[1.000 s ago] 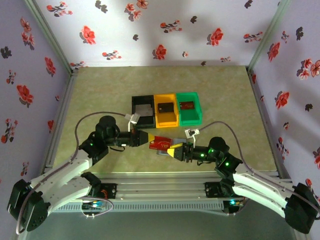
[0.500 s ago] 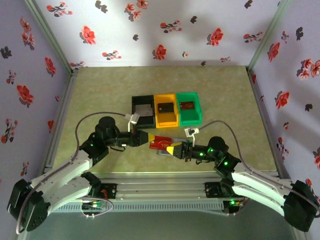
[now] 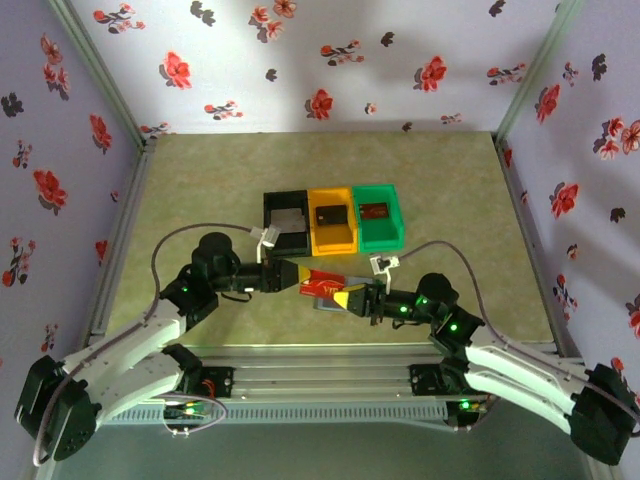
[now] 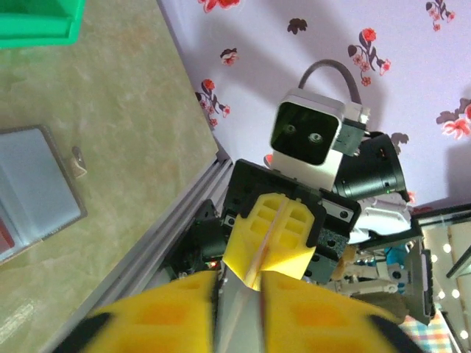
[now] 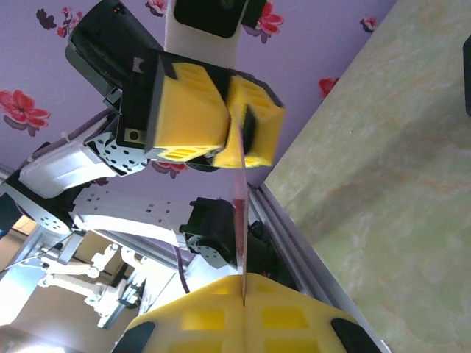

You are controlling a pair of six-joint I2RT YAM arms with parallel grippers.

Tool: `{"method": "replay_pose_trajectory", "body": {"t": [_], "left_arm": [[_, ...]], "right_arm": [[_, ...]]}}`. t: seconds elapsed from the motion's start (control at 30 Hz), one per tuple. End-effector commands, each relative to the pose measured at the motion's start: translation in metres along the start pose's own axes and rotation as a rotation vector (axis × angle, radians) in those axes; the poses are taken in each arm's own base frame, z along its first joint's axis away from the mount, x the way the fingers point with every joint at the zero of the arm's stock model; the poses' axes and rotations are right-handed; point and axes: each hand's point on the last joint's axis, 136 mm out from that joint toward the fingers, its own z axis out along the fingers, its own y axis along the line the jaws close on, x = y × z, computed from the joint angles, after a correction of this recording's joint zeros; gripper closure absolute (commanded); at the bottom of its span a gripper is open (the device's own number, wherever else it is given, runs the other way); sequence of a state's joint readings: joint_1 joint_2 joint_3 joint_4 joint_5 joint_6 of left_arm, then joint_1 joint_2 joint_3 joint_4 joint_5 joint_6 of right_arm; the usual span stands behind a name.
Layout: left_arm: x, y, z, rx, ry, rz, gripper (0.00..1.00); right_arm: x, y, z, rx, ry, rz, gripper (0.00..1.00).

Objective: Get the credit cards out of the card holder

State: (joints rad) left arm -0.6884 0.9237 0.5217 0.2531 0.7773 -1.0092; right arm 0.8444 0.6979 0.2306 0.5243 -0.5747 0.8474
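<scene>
A red credit card (image 3: 322,284) hangs roughly flat above the table between my two grippers. My right gripper (image 3: 343,296) is shut on its near end; in the right wrist view the thin card (image 5: 239,213) rises straight from the closed yellow fingertips (image 5: 213,316). My left gripper (image 3: 297,277) is at the card's other end. Its fingers (image 4: 154,312) stand a little apart with the card in the gap. The grey card holder (image 4: 33,195) lies open and flat on the mat below, partly hidden under the card in the top view.
Three bins stand in a row behind the grippers: black (image 3: 285,222), orange (image 3: 331,220) and green (image 3: 378,215), each with a card inside. The aluminium rail (image 3: 320,365) runs along the near edge. Floral walls enclose the mat.
My right gripper has closed onto the red card. My left gripper's fingers, shut on the card before, have parted slightly. The card has hardly moved.
</scene>
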Motion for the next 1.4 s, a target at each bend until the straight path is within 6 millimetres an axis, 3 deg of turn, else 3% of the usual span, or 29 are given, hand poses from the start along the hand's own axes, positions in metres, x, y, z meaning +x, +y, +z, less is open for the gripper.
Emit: {"method": "replay_pose_trajectory", "body": {"t": [0.0, 0.1, 0.17, 0.27, 0.5, 0.7, 0.93, 1.03, 1.23, 1.37], "left_arm": [[-0.007, -0.004, 0.000, -0.017, -0.019, 0.039, 0.59], [-0.012, -0.006, 0.000, -0.033, -0.028, 0.053, 0.48], [-0.015, -0.005, 0.001, -0.054, -0.029, 0.061, 0.36], [-0.020, -0.004, -0.001, -0.088, -0.035, 0.080, 0.27], [-0.046, -0.007, -0.011, -0.177, -0.102, 0.129, 0.00], [-0.068, 0.005, -0.024, -0.271, -0.173, 0.121, 0.00], [-0.087, 0.030, -0.053, -0.485, -0.240, 0.123, 0.00], [-0.094, 0.032, -0.066, -0.573, -0.248, 0.158, 0.00], [-0.105, 0.048, -0.107, -0.864, -0.283, 0.235, 0.00], [-0.104, 0.059, -0.124, -0.979, -0.272, 0.297, 0.00]], "right_arm": [[-0.014, 0.007, -0.003, 0.028, -0.039, -0.061, 1.00], [-0.015, -0.001, -0.007, 0.075, -0.046, -0.062, 1.00], [-0.016, -0.007, -0.011, 0.116, -0.044, -0.057, 1.00], [-0.018, -0.018, -0.016, 0.175, -0.044, -0.042, 1.00], [-0.025, -0.033, -0.028, 0.284, -0.039, -0.028, 1.00], [-0.032, -0.034, -0.036, 0.343, -0.028, -0.036, 1.00], [-0.043, -0.044, -0.049, 0.464, -0.010, -0.016, 1.00], [-0.048, -0.052, -0.060, 0.552, 0.006, -0.014, 1.00], [-0.069, -0.066, -0.072, 0.618, 0.000, 0.060, 1.00], [-0.091, -0.077, -0.079, 0.651, -0.014, 0.124, 1.00]]}}
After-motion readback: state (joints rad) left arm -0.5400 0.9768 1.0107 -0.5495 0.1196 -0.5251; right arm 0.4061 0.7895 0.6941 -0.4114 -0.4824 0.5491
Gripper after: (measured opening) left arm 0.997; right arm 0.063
